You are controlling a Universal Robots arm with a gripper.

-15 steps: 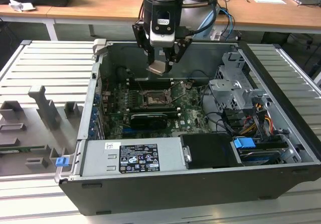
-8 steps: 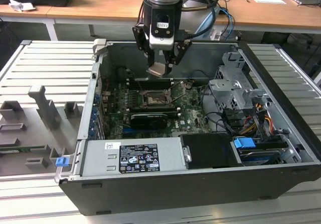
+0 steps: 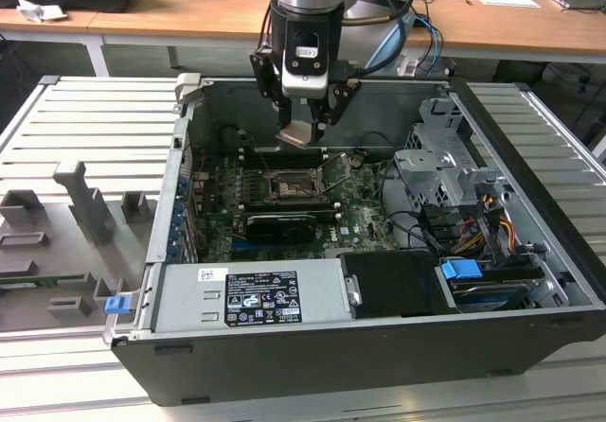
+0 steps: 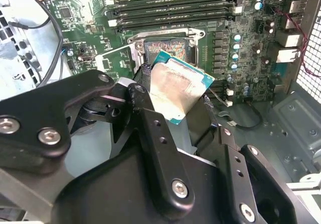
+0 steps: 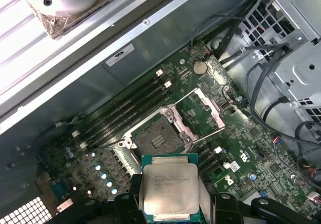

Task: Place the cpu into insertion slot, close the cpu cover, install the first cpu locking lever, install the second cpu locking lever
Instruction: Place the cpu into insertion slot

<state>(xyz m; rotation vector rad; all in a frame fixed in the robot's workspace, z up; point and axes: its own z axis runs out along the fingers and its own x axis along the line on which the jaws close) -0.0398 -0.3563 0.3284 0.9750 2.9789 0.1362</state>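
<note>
My gripper hangs inside the open computer case, shut on the cpu, a flat square chip with a pale silver face. In the second wrist view the cpu sits tilted between the black fingers. The insertion slot lies bare on the green motherboard, below and a little ahead of the chip, and shows as a dark square in the exterior view. The cpu cover, a silver frame with a cut-out centre, stands flipped open beside the slot.
Black memory slots run along one side of the slot. A long black graphics card lies in front of it. The grey power supply, a metal drive cage with cables, and the case walls close in the board.
</note>
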